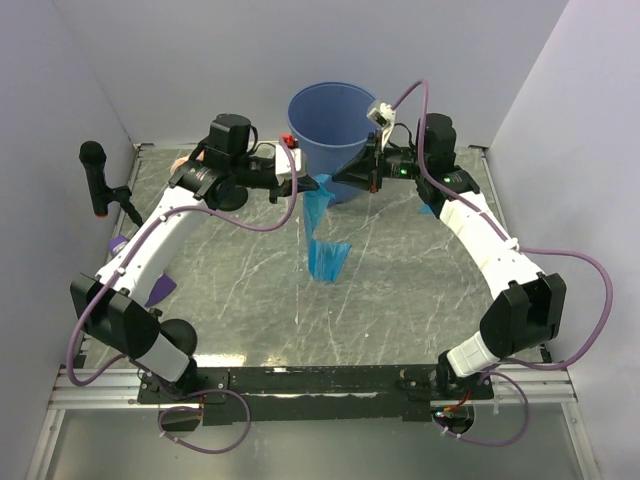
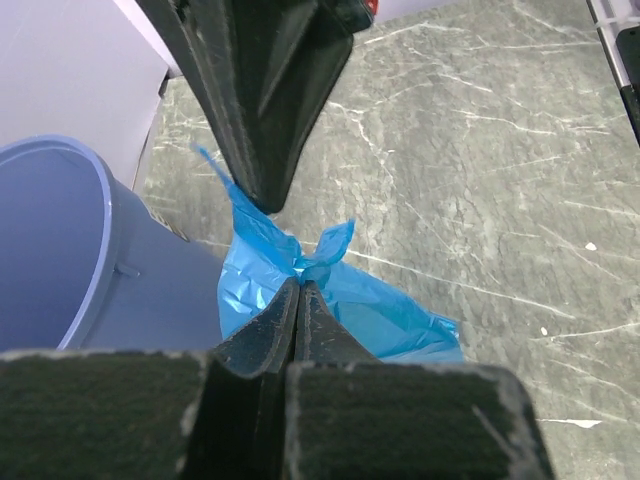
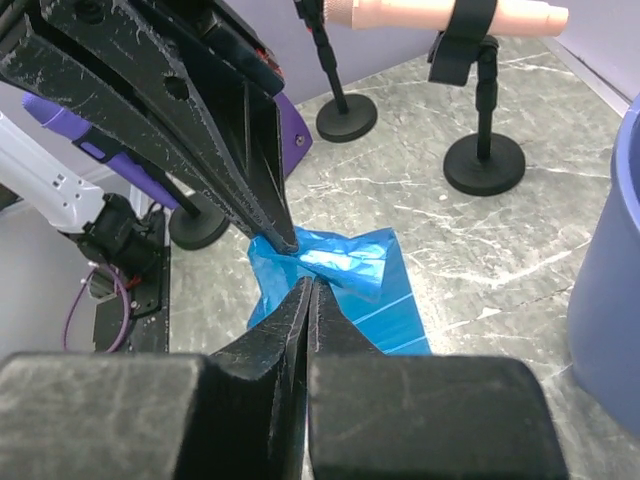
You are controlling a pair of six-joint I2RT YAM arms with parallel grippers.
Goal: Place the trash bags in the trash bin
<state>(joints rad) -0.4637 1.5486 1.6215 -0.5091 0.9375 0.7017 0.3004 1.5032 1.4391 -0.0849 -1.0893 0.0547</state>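
A thin bright-blue trash bag (image 1: 326,252) hangs from both grippers just in front of the trash bin (image 1: 330,120), a round blue bucket at the back of the table. My left gripper (image 1: 303,182) is shut on the bag's bunched top (image 2: 318,252). My right gripper (image 1: 338,178) is shut on the same crumpled top (image 3: 352,262), its tips close to the left gripper's tips. In the left wrist view the bin's wall (image 2: 70,260) stands at the left, right next to the bag. The bin's side (image 3: 612,300) fills the right edge of the right wrist view.
A microphone on a black stand (image 1: 96,178) is at the table's left edge, and three round stand bases (image 3: 484,162) show in the right wrist view. Purple items (image 1: 160,290) lie beside the left arm. A small blue scrap (image 1: 428,208) peeks out by the right arm.
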